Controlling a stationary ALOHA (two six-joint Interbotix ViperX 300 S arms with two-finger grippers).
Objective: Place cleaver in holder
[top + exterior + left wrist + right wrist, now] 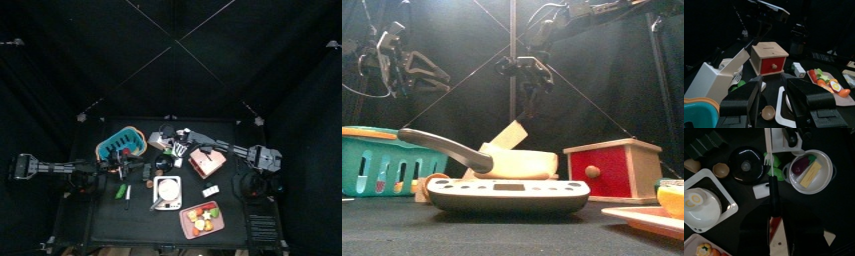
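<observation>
I read this step as the lowering onto the holder (509, 135), mostly hidden behind the pan (502, 160) and left of the red box (609, 168). The right gripper (523, 70) hangs above it, jaws closed on the cleaver (771, 203), which points down at the table. To do it well I'd square the blade with the slot first, then descend straight and slowly, letting go only once it seats. The cleaver shows as a thin pale line, edge-on I think, with a dark end in the jaws. The left gripper (771, 87) rests wide open at the table's left.
</observation>
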